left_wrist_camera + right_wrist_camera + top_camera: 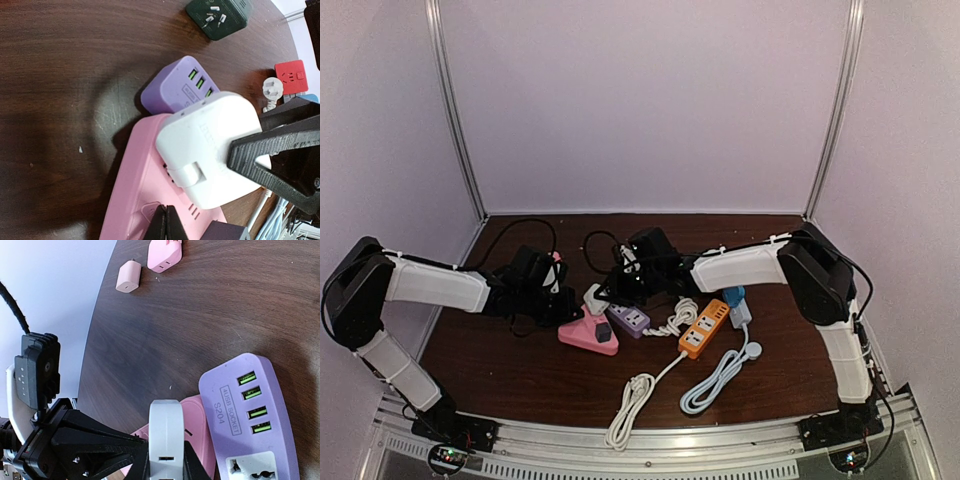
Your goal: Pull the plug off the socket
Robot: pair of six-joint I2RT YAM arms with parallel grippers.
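A white plug (205, 145) sits on top of a pink socket block (135, 200), leaning a little; I cannot tell whether its prongs are still in. My right gripper (166, 466) is shut on the white plug (166, 435), one finger on each flat side. My left gripper (167, 221) is shut, its joined tips pressing on the pink socket's top face just beside the plug. In the top view both grippers meet over the pink socket (582, 336), the left gripper (563, 300) coming from the left and the right gripper (606, 293) from the right.
A purple USB socket block (180, 87) lies against the pink one. A dark purple adapter (604, 332) sits on the pink block. An orange power strip (704, 328), white cables (632, 395) and a pale blue cable (720, 372) lie to the right. A green adapter (217, 17) is farther off.
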